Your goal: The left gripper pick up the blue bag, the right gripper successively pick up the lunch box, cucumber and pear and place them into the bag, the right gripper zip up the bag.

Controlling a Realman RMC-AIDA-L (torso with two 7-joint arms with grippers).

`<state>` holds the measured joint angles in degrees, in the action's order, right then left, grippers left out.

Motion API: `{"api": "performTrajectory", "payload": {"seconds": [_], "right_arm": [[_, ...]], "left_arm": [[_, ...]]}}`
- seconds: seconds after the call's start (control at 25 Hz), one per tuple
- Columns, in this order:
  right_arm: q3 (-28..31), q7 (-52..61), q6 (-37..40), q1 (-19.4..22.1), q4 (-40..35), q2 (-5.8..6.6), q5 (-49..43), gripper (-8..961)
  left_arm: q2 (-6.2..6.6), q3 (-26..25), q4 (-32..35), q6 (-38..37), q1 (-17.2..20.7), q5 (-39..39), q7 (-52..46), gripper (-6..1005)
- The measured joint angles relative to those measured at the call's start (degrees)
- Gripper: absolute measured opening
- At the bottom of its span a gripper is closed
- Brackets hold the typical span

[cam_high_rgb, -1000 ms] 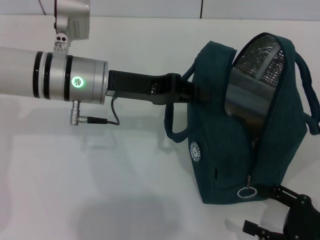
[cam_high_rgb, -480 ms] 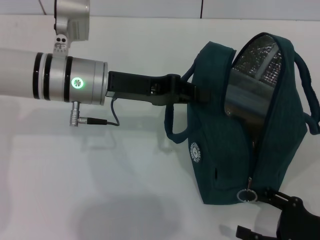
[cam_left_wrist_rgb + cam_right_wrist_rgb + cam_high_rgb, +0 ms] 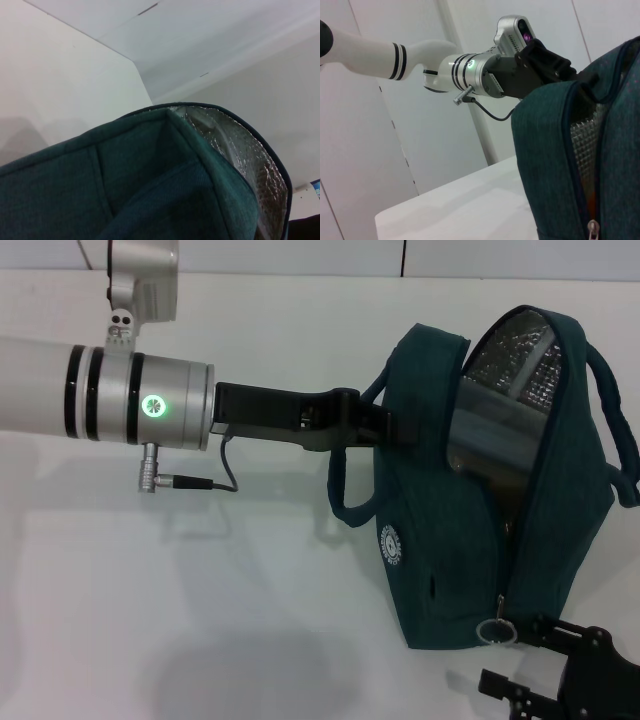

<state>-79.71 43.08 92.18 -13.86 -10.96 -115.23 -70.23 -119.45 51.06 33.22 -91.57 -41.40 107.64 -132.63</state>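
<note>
Since the earlier frames, little is being altered in the scene except at the lower right of the head view, where the right gripper [image 3: 535, 665] is being shifted slightly beside the ring-pull zipper [image 3: 496, 630], the blue bag [image 3: 440, 520] being kept where it was. This bag is being stood upright on the white table [image 3: 200, 590], its mouth gaping so that the silver foil lining [image 3: 510, 360] is being shown, and a small patch of orange [image 3: 590, 202] is being glimpsed inside above the zipper slider in the right wrist view. Its upper edge is being held at the left side by the left gripper [image 3: 385, 425], fingers clamped on the fabric there. The right gripper's fingers are being kept apart, with one tip just beside the ring, nothing being gripped between them. To the bag's left a broad stretch of table is being left for movement, while its right side is being crowded close to the picture's edge.
</note>
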Motion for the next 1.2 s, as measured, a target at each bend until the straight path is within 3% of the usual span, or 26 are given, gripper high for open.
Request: {"api": "performTrajectory", "payload": {"seconds": [0.64,1.2], "right_arm": [[-0.01,0.07,-0.97,-0.20,-0.10,0.01,0.49,226],[-0.01,0.07,-1.08,-0.37,-0.35,-0.07,1.32,215]], "left_arm": [[0.02,0.00,0.00,-0.01,0.00,0.02,0.14,85],[-0.07,0.00,0.00,-0.01,0.00,0.02,0.29,95]]}}
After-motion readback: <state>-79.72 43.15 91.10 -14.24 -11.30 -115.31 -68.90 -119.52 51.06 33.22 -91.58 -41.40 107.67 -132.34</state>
